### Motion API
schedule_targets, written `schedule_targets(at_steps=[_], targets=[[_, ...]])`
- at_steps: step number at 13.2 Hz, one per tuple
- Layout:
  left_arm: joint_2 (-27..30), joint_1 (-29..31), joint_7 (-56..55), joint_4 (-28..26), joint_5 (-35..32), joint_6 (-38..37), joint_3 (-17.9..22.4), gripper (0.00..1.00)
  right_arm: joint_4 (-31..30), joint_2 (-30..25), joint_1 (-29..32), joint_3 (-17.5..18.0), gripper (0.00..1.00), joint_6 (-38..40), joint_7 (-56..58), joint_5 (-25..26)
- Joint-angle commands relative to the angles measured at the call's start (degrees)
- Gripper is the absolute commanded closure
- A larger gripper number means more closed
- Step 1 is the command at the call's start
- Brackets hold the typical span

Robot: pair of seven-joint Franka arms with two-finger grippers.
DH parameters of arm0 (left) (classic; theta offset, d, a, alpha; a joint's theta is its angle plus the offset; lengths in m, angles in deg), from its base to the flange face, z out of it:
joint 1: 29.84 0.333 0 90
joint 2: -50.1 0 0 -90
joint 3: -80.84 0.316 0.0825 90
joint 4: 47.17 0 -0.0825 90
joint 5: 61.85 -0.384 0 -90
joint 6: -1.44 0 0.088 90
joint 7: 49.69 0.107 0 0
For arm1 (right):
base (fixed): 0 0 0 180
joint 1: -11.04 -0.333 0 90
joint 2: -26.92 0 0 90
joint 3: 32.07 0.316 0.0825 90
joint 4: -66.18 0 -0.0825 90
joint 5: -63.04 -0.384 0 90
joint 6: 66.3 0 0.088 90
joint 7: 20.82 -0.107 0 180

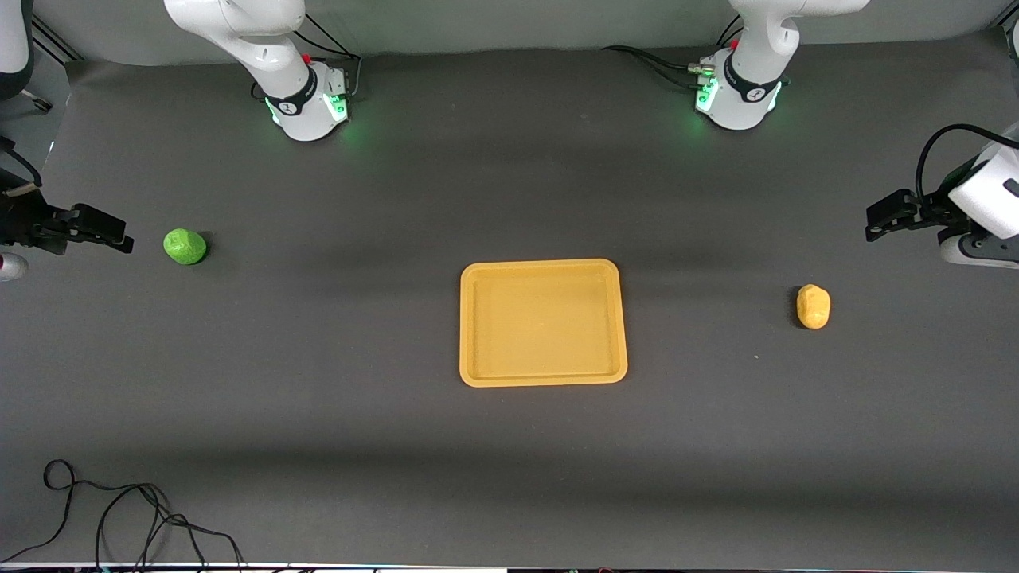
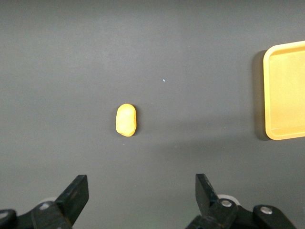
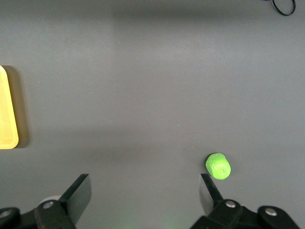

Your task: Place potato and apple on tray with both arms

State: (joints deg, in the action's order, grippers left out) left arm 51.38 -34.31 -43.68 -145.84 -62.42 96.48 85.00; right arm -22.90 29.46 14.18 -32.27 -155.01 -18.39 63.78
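Observation:
The yellow-orange tray point(image 1: 543, 322) lies flat and empty mid-table. The green apple point(image 1: 185, 246) sits on the table toward the right arm's end. The yellow-orange potato point(image 1: 813, 306) sits toward the left arm's end. My right gripper point(image 1: 111, 231) is open and empty, up in the air beside the apple. The right wrist view shows the apple point(image 3: 218, 166) by one fingertip point(image 3: 208, 187) and the tray's edge point(image 3: 7, 107). My left gripper point(image 1: 877, 223) is open and empty, over the table's end beside the potato. The left wrist view shows the potato point(image 2: 126, 119) and the tray point(image 2: 286, 90).
A loose black cable point(image 1: 119, 509) lies on the table near the front edge, toward the right arm's end. The two arm bases point(image 1: 310, 103) point(image 1: 736, 99) stand along the table's back edge. The dark table point(image 1: 358, 358) is bare around the tray.

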Motion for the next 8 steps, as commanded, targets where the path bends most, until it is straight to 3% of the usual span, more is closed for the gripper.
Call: schedule_targets(at_steps=[1,3,8], targets=[[0.5,-0.1,0.8,-0.2,0.4,-0.6,0.1,0.00,1.9,0.8,-0.8,-0.6,0.00,1.4,-1.2,-1.0],[-0.3,0.3,0.8,-0.7,0.4,1.2,0.1,0.00,2.0,0.8,-0.7,-0.6,0.00,1.4,-0.9,-1.0],[-4.2,1.3,0.8,-12.0,-0.7,15.4,0.4,0.00,1.9,1.3,-0.7,-0.6,0.00,1.4,-0.3,-1.0]])
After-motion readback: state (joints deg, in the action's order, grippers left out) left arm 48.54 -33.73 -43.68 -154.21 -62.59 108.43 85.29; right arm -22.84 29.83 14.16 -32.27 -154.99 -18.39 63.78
